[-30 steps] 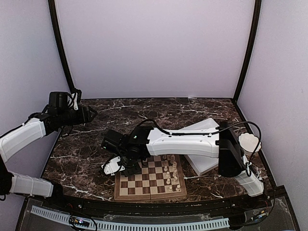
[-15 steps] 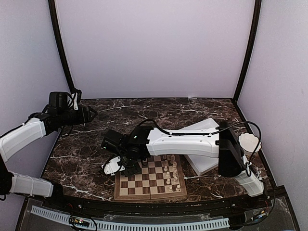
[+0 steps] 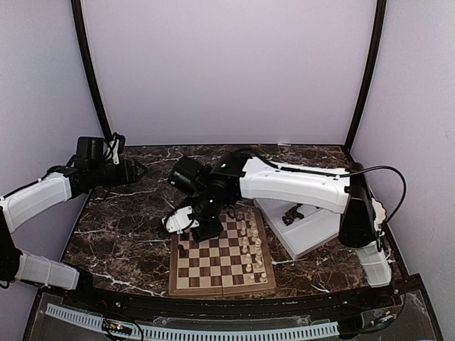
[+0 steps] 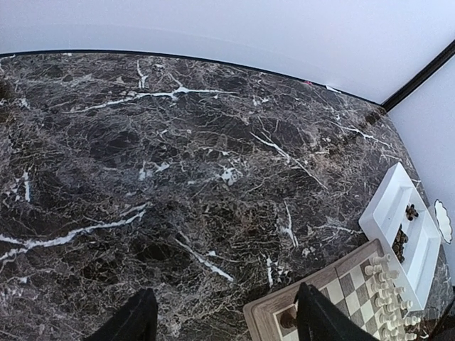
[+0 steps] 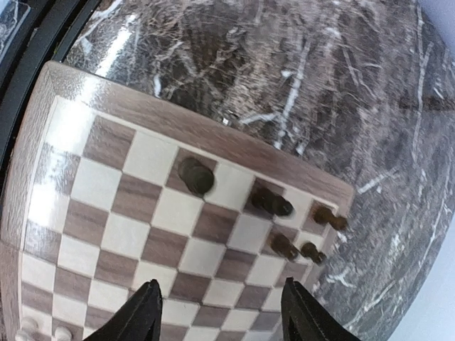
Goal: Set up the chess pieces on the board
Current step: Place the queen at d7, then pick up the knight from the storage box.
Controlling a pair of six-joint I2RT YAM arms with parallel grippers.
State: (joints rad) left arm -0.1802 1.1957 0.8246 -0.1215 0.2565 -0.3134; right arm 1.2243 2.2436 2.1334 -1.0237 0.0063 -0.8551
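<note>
The board (image 3: 222, 290) lies at the table's near edge. My right gripper (image 5: 222, 302) hangs open above the board's (image 5: 106, 234) left side with nothing between its fingers. Below it several dark chess pieces stand on the end rows: one (image 5: 197, 175) alone, another (image 5: 271, 202) beside it, and three more near the corner (image 5: 311, 252). In the top view the right gripper (image 3: 190, 229) sits over the board's far left corner. My left gripper (image 3: 135, 170) is open and empty, high over the table's left. Its wrist view shows the board's corner (image 4: 269, 312) with one dark piece (image 4: 288, 317).
A white tray (image 3: 302, 241) lies to the right of the board, with dark pieces (image 4: 400, 241) loose in it. Cream-white pieces (image 3: 249, 241) stand in rows on the board's right side. Dark marble tabletop (image 4: 178, 163) stretches behind and to the left.
My right gripper has opened and risen off the board, pulling back towards the far side; a dark piece now stands free below it. The left arm has barely moved.
</note>
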